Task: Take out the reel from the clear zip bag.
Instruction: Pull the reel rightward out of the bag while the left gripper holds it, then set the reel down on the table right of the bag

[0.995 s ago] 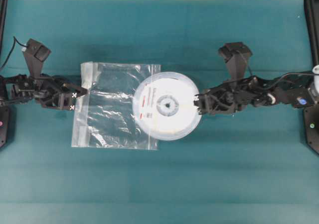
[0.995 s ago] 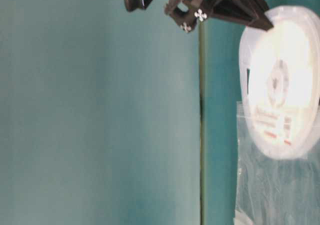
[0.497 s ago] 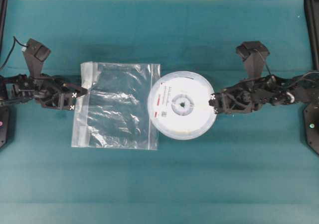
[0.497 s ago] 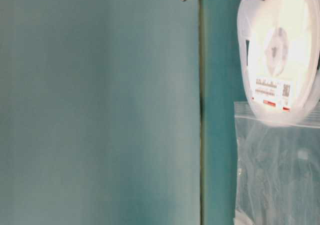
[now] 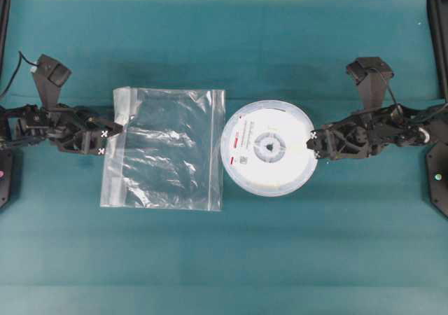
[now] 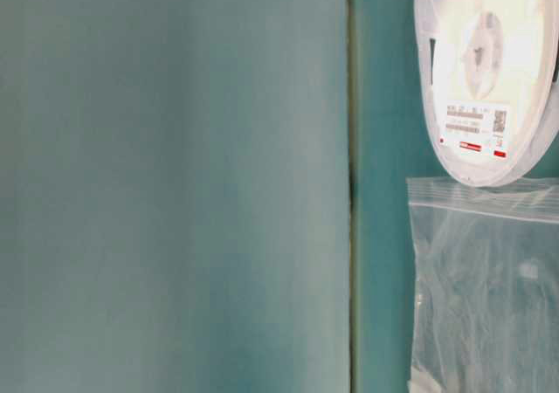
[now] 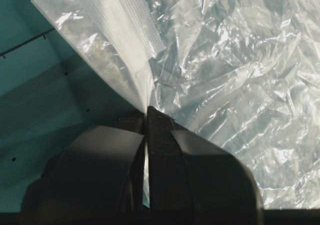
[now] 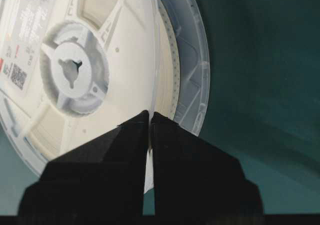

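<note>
From above, mid-frame, the reel point(image 5: 268, 157) sits just right of the clear zip bag point(image 5: 164, 148), its rim close beside the bag's right edge and, as far as I can tell, fully outside it. My right fingers point(image 5: 311, 144) are clamped on the reel's right rim; my left fingers point(image 5: 105, 141) are pinched on the bag's left edge, over the teal surface point(image 5: 224, 259).

At table level, the reel fills the upper right corner, label showing, with the bag's edge directly below it in the frame. Neither set of fingers shows here.

Through the left wrist camera, my fingers at bottom centre are shut on a gathered fold of the bag, beside the zip strip point(image 7: 125, 25) at upper left.

Through the right wrist camera, my fingers at bottom centre are closed on the reel's thin flange, hub point(image 8: 75, 67) at upper left.

My worry: that grip is only on the rim's edge, so the flat disc could pivot or slip out. If the rim snags the bag's edge, it could drag the bag along.
</note>
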`<state>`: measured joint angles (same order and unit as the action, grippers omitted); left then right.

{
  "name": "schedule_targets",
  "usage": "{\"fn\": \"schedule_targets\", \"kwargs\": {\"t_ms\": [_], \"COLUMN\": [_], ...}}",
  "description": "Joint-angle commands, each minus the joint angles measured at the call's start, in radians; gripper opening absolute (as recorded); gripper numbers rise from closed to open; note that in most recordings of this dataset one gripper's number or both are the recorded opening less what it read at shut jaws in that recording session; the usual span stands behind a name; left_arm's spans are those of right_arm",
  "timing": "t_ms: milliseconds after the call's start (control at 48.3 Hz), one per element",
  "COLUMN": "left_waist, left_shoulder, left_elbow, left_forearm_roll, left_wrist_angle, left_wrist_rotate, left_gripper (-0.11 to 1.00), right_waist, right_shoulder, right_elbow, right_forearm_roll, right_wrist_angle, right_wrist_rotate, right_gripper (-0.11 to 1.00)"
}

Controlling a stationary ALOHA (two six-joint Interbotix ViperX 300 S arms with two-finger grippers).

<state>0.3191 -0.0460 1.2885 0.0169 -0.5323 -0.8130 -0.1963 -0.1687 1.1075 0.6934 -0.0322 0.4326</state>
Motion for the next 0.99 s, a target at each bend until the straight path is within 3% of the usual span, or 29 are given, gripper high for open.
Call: {"fn": "schedule_targets", "kwargs": {"t_ms": [0, 974], "left_waist": [-0.005, -0.005], "left_shoulder": [-0.002, -0.002], "left_elbow": [-0.003, -0.011], "left_forearm_roll": [0.003, 0.003], "left_wrist_angle": [0.000, 0.026], "left_wrist_rotate": [-0.002, -0.003], "left_gripper": [-0.01, -0.01], "right_waist": [-0.006, -0.023], "right_shoulder": [-0.021, -0.080], "right_elbow": [0.008, 0.051], "right_forearm_roll": [0.000, 0.002], "right_wrist_angle": [0.003, 0.009], "right_wrist_rotate": [0.005, 0.008], "right_gripper": [0.01, 0.01]}}
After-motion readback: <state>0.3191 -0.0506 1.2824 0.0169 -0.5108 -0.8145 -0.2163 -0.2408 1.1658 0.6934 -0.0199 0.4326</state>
